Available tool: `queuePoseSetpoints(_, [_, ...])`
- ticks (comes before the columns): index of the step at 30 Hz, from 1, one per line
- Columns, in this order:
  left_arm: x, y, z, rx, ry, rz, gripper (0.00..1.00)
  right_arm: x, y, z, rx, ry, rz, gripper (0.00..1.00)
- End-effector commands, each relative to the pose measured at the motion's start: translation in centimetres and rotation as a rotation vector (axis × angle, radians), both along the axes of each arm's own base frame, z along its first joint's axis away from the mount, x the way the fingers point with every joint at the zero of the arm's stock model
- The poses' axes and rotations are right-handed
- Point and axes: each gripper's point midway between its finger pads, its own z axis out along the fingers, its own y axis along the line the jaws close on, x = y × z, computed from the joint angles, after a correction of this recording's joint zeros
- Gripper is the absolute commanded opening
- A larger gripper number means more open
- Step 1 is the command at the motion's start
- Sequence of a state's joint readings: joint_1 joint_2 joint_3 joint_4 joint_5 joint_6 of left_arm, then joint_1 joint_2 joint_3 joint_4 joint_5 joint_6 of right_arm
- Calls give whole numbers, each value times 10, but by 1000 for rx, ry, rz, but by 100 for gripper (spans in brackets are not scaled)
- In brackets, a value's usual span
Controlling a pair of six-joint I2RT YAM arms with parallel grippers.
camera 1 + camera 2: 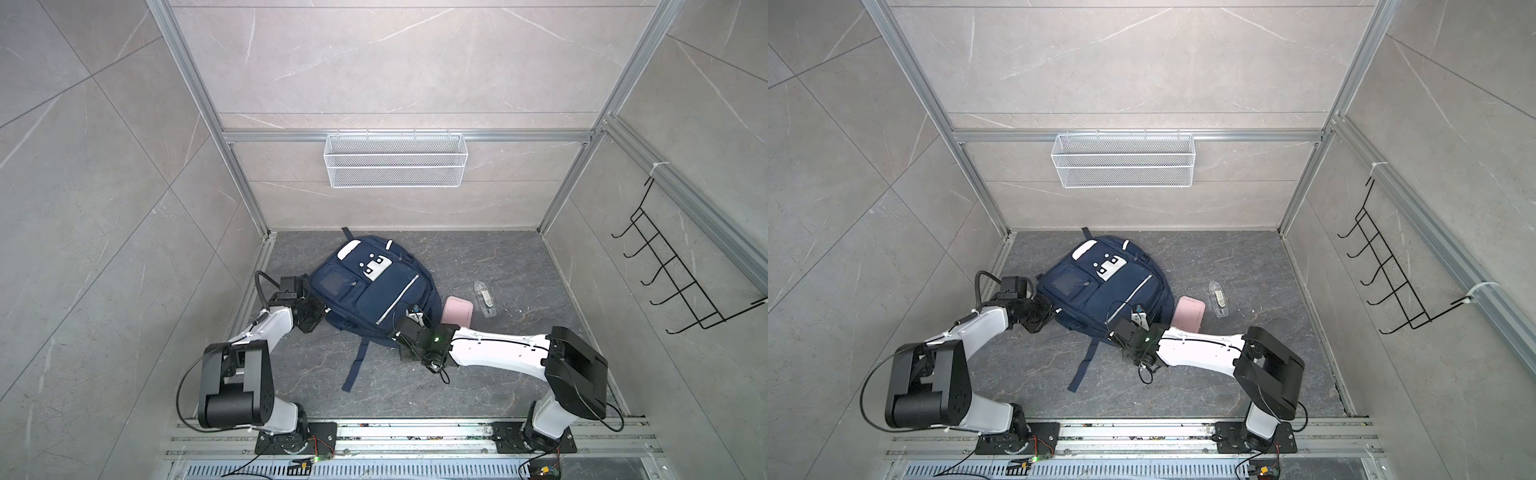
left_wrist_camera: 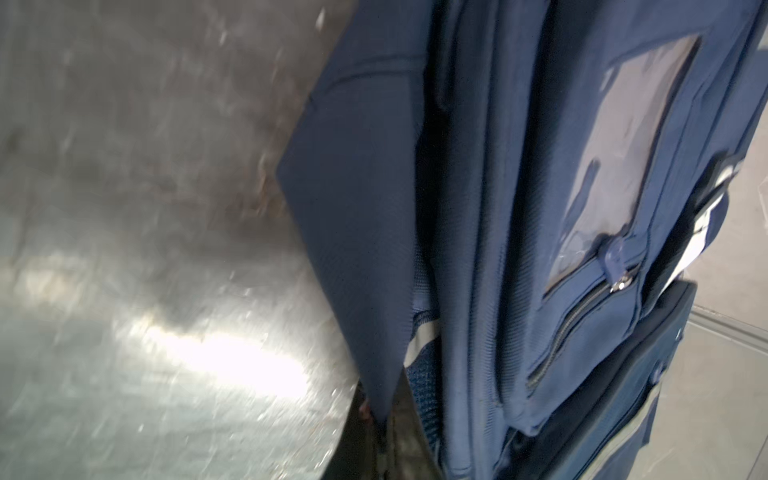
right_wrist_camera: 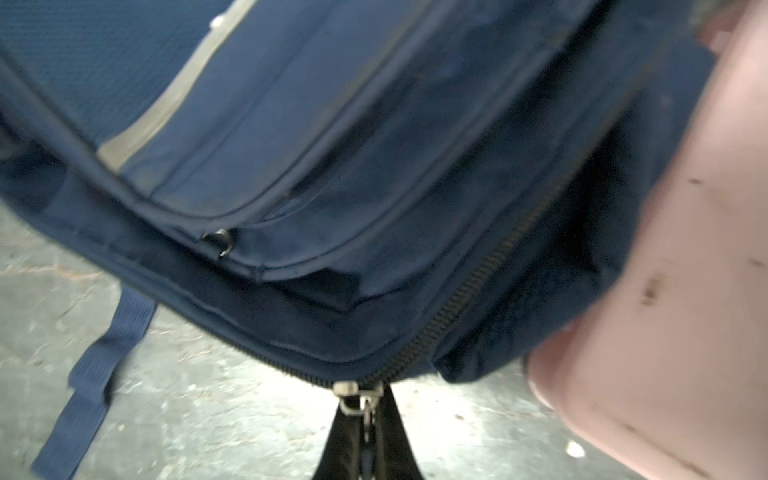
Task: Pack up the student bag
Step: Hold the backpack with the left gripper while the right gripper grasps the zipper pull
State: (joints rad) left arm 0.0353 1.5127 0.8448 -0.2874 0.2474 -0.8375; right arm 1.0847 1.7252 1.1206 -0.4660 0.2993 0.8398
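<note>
On the student bag (image 1: 374, 286), the zipper pull (image 3: 359, 399) is clamped by the right gripper (image 3: 368, 415) and fabric is pinched by the left gripper (image 2: 382, 415) — unzipping is judged the step in hand; a steady draw is needed next.

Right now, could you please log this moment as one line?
left pincer: shut on student bag edge | right pincer: shut on zip pull | pink case: beside bag

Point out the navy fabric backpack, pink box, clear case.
Navy-blue fabric backpack (image 1: 390, 291), in a top view: front pocket.
Pink flat rectangular box (image 1: 457, 311), in a top view: its top face.
Clear oblong plastic case (image 1: 485, 300), in a top view: its middle.
</note>
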Motion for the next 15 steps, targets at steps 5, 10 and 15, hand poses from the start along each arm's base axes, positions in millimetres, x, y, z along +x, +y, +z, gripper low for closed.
queuePoseSetpoints(5, [44,-4,44,-12,-120,-63,42,-23,86,6,75,56,210,0])
queuePoseSetpoints(10, [7,-11,63,27,-150,-114,51,-33,135,14,121,70,294,0])
queuePoseSetpoints(15, [-45,-21,72,54,-142,-180,51,-35,154,16,145,79,328,0])
